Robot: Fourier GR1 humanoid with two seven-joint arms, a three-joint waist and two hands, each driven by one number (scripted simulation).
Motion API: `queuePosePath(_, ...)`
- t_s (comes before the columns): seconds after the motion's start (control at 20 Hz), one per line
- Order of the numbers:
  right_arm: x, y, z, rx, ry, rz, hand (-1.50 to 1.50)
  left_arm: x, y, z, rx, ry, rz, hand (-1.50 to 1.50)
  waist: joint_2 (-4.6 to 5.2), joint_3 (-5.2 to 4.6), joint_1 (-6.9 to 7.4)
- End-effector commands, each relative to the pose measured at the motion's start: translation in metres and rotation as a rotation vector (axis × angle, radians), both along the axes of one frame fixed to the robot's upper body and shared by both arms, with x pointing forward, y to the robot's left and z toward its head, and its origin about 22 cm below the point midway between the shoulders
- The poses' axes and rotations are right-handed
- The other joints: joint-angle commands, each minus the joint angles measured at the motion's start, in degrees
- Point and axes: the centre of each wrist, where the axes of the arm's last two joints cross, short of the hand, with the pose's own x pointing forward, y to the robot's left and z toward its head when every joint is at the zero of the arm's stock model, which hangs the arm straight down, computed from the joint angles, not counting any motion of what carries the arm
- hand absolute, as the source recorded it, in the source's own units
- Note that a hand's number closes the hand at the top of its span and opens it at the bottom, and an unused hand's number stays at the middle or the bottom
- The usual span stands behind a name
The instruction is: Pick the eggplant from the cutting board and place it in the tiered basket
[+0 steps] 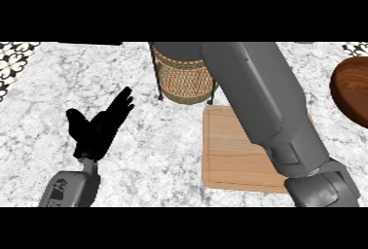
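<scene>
My left hand (97,129) rests open over the marble counter (151,151), fingers straight and spread, holding nothing. Just beyond and right of my fingertips stands the tiered basket (183,80), woven. Right of my fingers lies the cutting board (233,160). My right forearm (269,107) crosses it towards the basket; that hand is hidden, so I cannot tell its state, nor see the eggplant. A wooden bowl (352,90) sits far right.
</scene>
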Motion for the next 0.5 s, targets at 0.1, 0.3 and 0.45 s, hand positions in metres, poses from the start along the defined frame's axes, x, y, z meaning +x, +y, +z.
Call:
queuePosePath(0.1, 0.015, -0.008, -0.016, 0.276, -0.099, -0.014, 1.5, 0.008, -0.01, -0.001, 0.003, -0.018, -0.028, 0.0, 0.89, 0.03, 1.83)
queuePosePath(0.3, 0.023, -0.004, -0.028, 0.332, -0.095, 0.072, -1.5, 0.006, -0.015, 0.007, 0.001, -0.018, -0.053, 0.0, 0.65, 0.05, 2.58)
queuePosePath(0.45, 0.024, 0.002, -0.032, 0.33, -0.143, 0.12, -1.5, 0.019, -0.017, 0.015, 0.016, -0.04, -0.059, 0.0, 1.47, 0.0, 4.28)
